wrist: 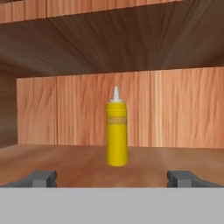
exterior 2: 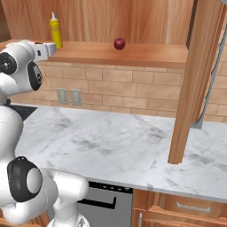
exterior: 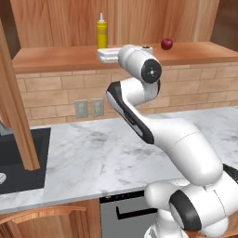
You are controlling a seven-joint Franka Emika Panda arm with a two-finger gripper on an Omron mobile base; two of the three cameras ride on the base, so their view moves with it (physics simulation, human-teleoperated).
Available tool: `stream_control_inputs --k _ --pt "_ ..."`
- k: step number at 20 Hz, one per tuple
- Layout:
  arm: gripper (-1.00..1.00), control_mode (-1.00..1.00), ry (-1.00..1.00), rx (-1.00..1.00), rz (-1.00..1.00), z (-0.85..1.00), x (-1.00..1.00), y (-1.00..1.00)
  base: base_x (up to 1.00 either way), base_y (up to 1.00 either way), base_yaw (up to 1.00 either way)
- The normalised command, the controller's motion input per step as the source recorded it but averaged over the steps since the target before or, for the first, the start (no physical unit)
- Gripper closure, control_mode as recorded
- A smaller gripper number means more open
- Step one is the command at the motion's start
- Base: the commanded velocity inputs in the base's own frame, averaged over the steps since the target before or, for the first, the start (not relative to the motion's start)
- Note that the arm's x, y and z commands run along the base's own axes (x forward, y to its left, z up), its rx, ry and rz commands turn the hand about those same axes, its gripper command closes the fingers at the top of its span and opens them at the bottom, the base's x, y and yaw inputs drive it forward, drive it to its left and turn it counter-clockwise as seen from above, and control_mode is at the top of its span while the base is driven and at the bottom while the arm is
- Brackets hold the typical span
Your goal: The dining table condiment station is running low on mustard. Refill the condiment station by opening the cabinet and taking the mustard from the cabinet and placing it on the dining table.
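The mustard is a yellow squeeze bottle with a white nozzle. It stands upright on the shelf of the open cabinet, straight ahead of my gripper and a short way beyond it. The jaws are open, one fingertip on each side of the bottle's line, with nothing between them. From the left base view the mustard rises just behind the white hand, which sits at the shelf's front edge. In the right base view the mustard stands at the shelf's left end. The dining table is out of view.
A small dark red fruit lies on the same shelf, to the right of the bottle. Open cabinet doors hang edge-on at left and at right. Below are a marble counter, a black sink and wall outlets.
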Motion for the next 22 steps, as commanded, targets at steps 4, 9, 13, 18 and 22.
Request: stream_control_inputs --k 4,9,13,18,22 --pt "-1.0 -1.0 0.0 0.0 -0.03 0.0 0.6 0.0 0.0 0.0 0.0" --pt "-1.0 -1.0 0.0 0.0 -0.03 0.1 0.47 0.05 0.0 0.0 0.0" --pt "-1.0 -1.0 0.01 0.0 0.0 0.32 0.46 0.35 0.0 0.0 0.0" --pt "-1.0 -1.0 0.02 0.0 0.0 0.11 0.49 0.15 0.0 0.0 0.0" --pt "-1.0 -1.0 0.0 0.0 0.0 0.0 0.47 0.0 0.0 0.0 0.0"
